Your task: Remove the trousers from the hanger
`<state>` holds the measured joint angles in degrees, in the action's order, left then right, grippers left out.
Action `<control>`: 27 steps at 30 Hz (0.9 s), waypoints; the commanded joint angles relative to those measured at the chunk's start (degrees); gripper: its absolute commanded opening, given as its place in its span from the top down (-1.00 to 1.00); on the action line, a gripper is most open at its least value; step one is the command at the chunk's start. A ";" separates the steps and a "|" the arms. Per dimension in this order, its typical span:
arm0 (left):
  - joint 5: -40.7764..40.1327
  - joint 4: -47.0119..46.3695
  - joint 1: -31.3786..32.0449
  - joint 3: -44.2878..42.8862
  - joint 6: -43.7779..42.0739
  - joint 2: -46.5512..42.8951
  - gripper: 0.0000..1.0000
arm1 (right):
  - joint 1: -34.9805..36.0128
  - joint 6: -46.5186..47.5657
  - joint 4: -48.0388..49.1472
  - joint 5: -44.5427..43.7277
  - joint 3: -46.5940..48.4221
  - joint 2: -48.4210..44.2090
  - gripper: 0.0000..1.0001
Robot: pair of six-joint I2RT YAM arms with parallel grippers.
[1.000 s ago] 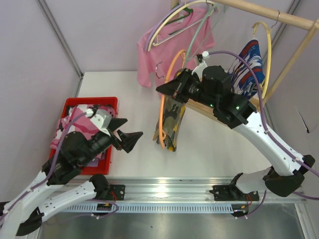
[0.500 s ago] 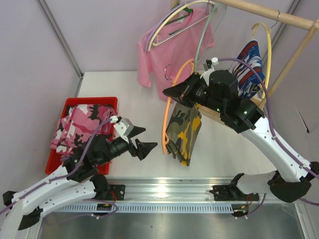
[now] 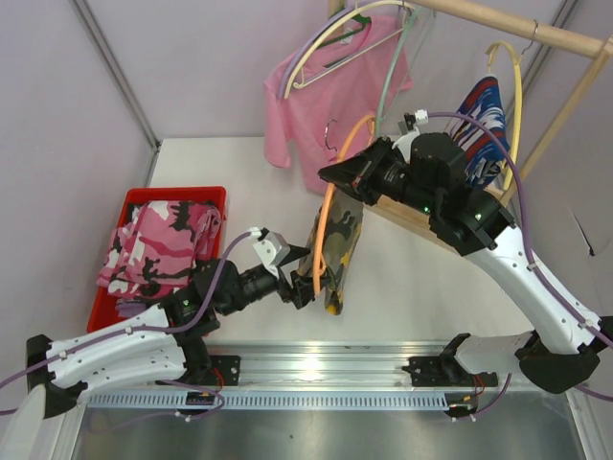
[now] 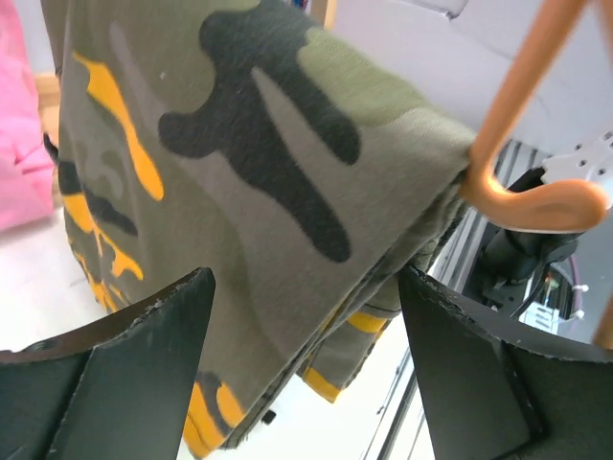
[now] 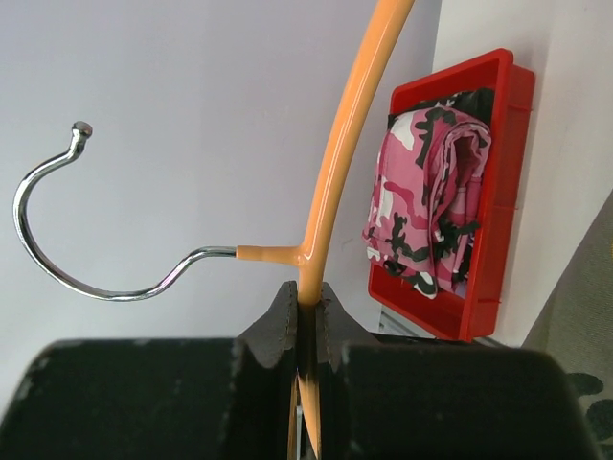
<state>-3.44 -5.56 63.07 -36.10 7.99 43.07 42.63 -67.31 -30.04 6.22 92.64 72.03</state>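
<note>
While a pink-camouflage pair is binned at nine o'clock, olive trousers are hung on the orange hanger clamped by the right fingers; open left fingers are set astride them.

Robotics laboratory test cell. A left arm and a right arm, both trailing cables, are bolted to an aluminium rail at the edge of a white surface. Plain pale panels enclose it. A wooden clothes rail and a red crate stand within.
</note>
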 commanded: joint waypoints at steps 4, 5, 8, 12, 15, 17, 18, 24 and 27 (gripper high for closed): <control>-8.40 -8.67 1.44 0.76 -1.31 -0.53 -0.56 | -1.94 -2.56 9.48 0.28 -0.27 -2.86 1.00; -13.38 -9.28 1.53 1.03 -0.53 -0.62 -0.40 | -2.20 -2.56 9.56 0.63 -0.27 -2.77 1.00; -17.64 -9.64 1.53 0.77 -0.69 -0.36 -0.19 | -2.38 -2.74 9.56 0.73 -0.35 -2.95 1.00; -18.10 -11.13 1.53 0.41 -1.22 1.75 -0.15 | -2.73 -2.92 9.83 0.64 -0.44 -3.12 1.00; -15.90 -14.03 1.62 0.85 -0.17 3.51 -0.23 | -2.73 -3.18 10.09 0.90 -0.88 -3.21 1.00; -13.89 -17.09 1.79 1.81 0.27 4.04 -0.35 | -2.73 -3.44 10.53 1.16 -1.67 -3.21 1.00; -13.18 -18.07 1.97 2.52 0.53 3.95 -0.39 | -2.82 -3.53 10.62 1.16 -1.93 -3.30 1.00; -11.67 -22.98 2.85 4.36 -0.17 3.87 -0.50 | -3.34 -3.62 10.88 1.08 -2.82 -3.83 1.00; -11.85 -27.99 2.85 7.08 -0.25 3.69 -0.45 | -3.43 -3.79 11.50 1.43 -2.82 -3.65 1.00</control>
<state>-16.10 -23.24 65.52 -31.07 7.53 47.24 39.51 -69.91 -28.38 6.57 87.96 71.68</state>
